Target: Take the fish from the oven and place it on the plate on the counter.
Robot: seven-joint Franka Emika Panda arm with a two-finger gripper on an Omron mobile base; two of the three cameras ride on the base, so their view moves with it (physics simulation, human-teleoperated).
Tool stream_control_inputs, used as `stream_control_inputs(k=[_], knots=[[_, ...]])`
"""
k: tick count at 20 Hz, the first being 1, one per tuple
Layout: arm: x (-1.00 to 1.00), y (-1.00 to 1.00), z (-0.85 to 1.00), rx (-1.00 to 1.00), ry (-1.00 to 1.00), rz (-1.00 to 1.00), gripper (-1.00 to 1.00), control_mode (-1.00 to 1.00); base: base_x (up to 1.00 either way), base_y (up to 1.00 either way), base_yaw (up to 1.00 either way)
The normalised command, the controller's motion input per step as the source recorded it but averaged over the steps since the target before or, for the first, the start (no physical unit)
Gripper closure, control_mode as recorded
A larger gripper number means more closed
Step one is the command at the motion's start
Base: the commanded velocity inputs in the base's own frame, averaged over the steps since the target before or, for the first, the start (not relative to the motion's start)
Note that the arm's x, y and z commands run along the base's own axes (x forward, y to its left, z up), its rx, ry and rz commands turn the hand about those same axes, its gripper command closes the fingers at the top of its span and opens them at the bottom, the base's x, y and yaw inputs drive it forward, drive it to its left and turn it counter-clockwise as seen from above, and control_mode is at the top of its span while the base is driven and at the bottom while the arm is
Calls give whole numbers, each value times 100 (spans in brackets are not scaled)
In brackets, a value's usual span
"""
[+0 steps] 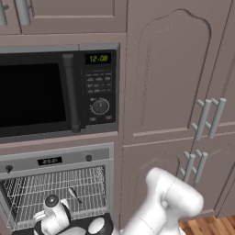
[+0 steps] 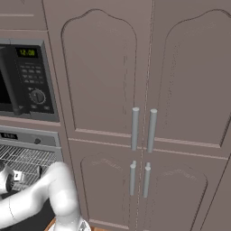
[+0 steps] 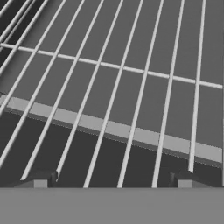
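The hand, fingers spread wide and holding nothing, hovers close over the oven wire rack, likely readying for the fish.

Fish on oven rack — microwave above.

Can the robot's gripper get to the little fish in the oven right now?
Probably yes. The oven is open, and the fish lies bare on the wire rack with nothing over it. The gripper is open and already down at the rack's wires.
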Motion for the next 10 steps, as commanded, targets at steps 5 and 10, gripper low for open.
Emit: stream_control_inputs(k=[5,10], knots=[[-88,0,-57,0,0,0,-100,-100,0,0,0],[-93,0,-59,0,0,0,-100,-100,0,0,0]])
